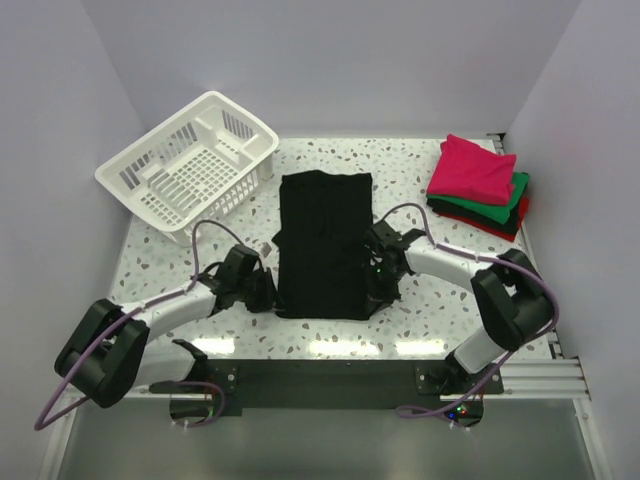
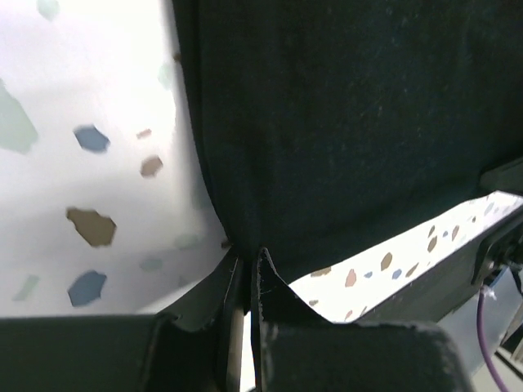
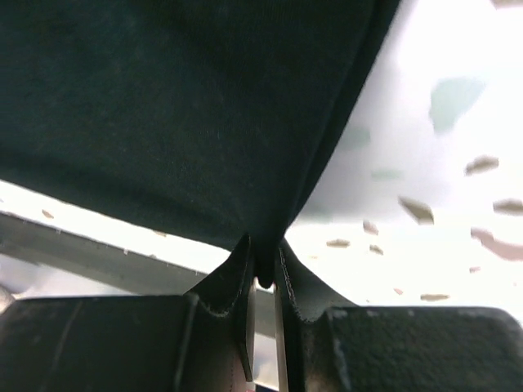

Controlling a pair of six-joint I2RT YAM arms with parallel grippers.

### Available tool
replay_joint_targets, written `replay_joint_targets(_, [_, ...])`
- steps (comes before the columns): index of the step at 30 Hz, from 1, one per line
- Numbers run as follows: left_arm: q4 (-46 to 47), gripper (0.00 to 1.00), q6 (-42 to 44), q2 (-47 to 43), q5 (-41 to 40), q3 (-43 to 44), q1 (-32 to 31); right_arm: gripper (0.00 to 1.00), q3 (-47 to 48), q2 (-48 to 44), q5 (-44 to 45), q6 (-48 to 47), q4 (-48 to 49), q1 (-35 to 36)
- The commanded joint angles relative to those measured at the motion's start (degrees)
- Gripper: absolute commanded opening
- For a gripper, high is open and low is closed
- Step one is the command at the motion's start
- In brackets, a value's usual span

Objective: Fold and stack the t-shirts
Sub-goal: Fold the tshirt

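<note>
I had both pairs of fingers closed tight on the black t-shirt point(image 1: 322, 240). My left gripper point(image 2: 245, 260) pinched its lower left edge and my right gripper point(image 3: 263, 249) its lower right edge. A white slatted basket point(image 1: 240, 118) sat at the upper left of the speckled table point(image 1: 420, 190). At the upper right lay a folded stack point(image 1: 500, 208), with a pink shirt point(image 1: 472, 168) on top. The black t-shirt lay mid-frame as a long, plain, matte rectangle.
</note>
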Motion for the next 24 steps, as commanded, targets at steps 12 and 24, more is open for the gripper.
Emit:
replay_joint_targets(12, [-22.6, 0.0, 1.7, -12.2, 3.3, 6.4, -2.4, 0.0, -0.4, -17.8, -1.0, -1.2, -19.0, 0.2])
replay_joint_targets(24, [-30.9, 0.0, -5.2, -19.5, 1.1, 19.0, -5.8, 0.0, 8.5, -30.6, 3.2, 5.6, -30.3, 0.4])
